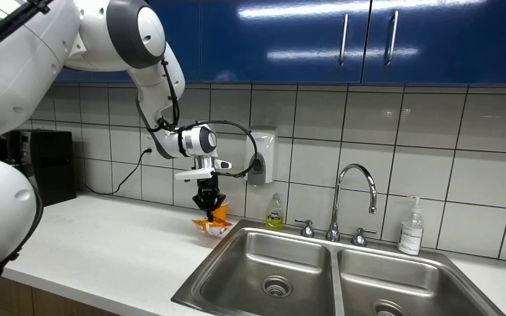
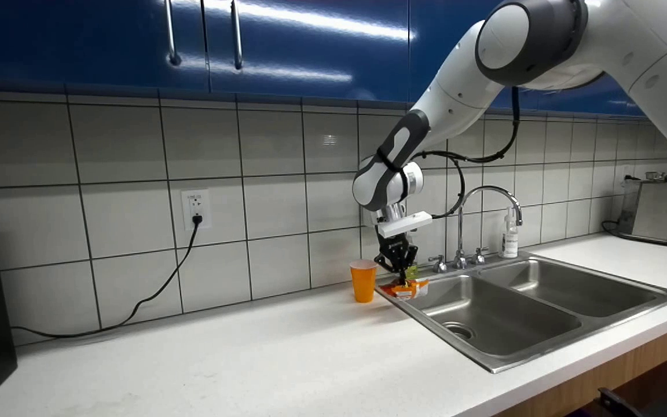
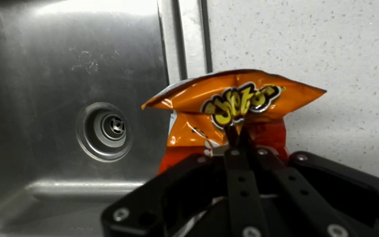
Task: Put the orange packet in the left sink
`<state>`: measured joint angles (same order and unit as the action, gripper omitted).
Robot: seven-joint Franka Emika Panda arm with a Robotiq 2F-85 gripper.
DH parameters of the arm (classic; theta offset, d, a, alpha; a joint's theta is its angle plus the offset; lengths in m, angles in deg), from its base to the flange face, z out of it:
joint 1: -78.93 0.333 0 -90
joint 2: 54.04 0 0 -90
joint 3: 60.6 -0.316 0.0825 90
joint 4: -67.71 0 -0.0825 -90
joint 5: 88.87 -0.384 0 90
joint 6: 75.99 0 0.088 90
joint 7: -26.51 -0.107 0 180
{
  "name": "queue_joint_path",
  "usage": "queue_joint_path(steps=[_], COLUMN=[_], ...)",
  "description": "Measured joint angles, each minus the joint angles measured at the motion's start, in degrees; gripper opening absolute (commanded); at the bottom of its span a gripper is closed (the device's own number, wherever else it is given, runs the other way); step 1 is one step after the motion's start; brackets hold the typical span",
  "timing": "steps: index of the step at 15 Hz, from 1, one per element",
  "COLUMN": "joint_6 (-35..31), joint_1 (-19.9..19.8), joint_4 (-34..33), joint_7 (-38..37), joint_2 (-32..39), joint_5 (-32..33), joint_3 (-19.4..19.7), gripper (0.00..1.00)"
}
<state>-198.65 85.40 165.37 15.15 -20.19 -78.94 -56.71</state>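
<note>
The orange packet is crinkled, with yellow lettering and red areas. It shows in both exterior views and in the wrist view. My gripper is shut on its middle, its fingertips close together with the film pinched between them. In both exterior views the gripper points down and holds the packet above the sink's back left corner. In the wrist view the packet overlaps the rim and the counter beside it. The left sink is a steel basin with a round drain.
An orange cup stands upright close to the packet. A soap bottle, faucet and handles line the sink's back edge. The right basin and a sanitizer bottle are further right. A wall dispenser hangs behind.
</note>
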Motion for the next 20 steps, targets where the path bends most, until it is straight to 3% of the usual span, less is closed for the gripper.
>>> queue_joint_path(steps=[20], joint_6=[-8.41], joint_1=[-10.37], joint_4=[16.83], joint_7=[-1.02], joint_2=[-8.42], joint_5=[-2.55], joint_3=[7.38], gripper=[0.00])
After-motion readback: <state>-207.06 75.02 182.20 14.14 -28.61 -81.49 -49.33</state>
